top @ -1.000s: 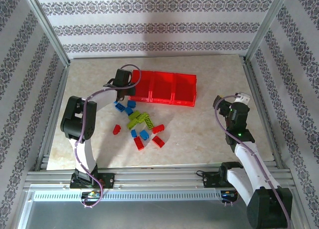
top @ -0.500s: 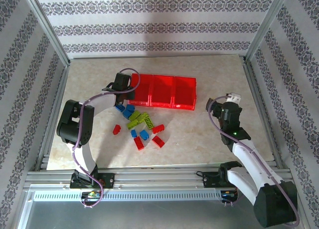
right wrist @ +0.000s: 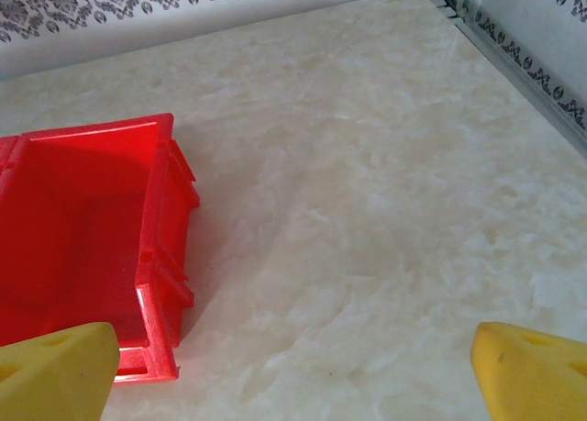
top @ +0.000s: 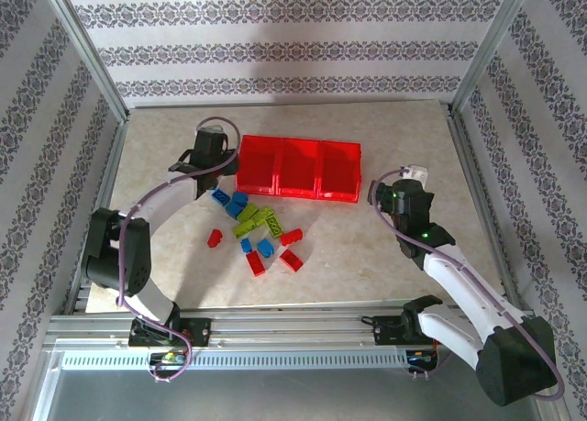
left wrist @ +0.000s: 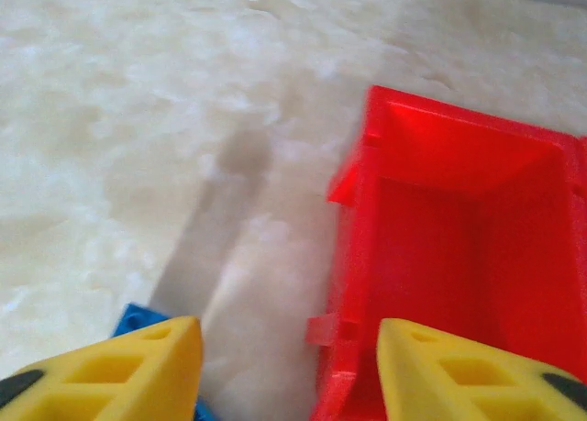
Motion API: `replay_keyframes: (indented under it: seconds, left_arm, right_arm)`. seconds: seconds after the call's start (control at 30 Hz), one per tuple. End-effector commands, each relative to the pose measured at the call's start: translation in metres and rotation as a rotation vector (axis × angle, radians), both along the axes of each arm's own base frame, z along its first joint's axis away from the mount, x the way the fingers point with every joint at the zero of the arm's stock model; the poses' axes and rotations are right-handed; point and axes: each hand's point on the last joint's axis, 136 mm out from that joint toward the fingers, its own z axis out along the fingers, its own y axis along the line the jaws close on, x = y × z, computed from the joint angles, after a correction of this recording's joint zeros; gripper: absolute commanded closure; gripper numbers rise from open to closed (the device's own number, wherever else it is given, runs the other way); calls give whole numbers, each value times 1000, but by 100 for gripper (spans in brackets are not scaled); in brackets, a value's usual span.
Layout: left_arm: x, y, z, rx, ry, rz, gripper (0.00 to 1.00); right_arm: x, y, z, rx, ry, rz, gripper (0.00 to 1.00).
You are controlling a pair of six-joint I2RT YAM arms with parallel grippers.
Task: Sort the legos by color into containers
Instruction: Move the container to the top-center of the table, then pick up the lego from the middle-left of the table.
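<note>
– At upper centre of the overhead view, the red tray sits on the worktop, legos scattered just below its left half.
– And the pincers?
– Left pincer hangs at the tray's left end, right pincer off to its right, clear of it. Both stand spread, holding nothing.

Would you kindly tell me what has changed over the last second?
The left tool drew left off the tray's left end and is now open at that end; the tray slid slightly nearer the arms. The right tool, open, swung left toward the tray's right end. The legos stayed put, except for blue ones by the tray, nudged slightly nearer the arms.
</note>
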Motion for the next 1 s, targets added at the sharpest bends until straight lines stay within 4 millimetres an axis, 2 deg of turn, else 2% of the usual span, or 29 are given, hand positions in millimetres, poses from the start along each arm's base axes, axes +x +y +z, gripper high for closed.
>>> replay_keyframes:
  seconds: [0.0, 0.07, 0.27, 0.4, 0.57, 0.77, 0.97]
  left_arm:
    - [-19, 37, -30, 26, 110, 121, 40]
    - [-19, 42, -36, 31, 130, 126, 32]
    - [-12, 53, -63, 23, 209, 126, 27]
    - [-3, 52, -76, 10, 243, 104, 24]
    - [5, 53, -90, 7, 277, 104, 25]
    - [11, 65, -104, -9, 306, 150, 37]
    - [12, 66, -113, -31, 336, 161, 39]
  right_arm:
    - [-2, -2, 4, 11, 8, -38, 2]
    - [-3, -1, 2, 16, 12, -40, 2]
    - [-3, -1, 4, -1, 19, -37, 2]
    - [-1, 0, 9, -12, 18, -33, 2]
    - [-1, 0, 13, -11, 10, -35, 2]
    - [-1, 0, 16, -19, 6, -39, 2]
    - [1, -1, 21, -26, -6, -44, 2]
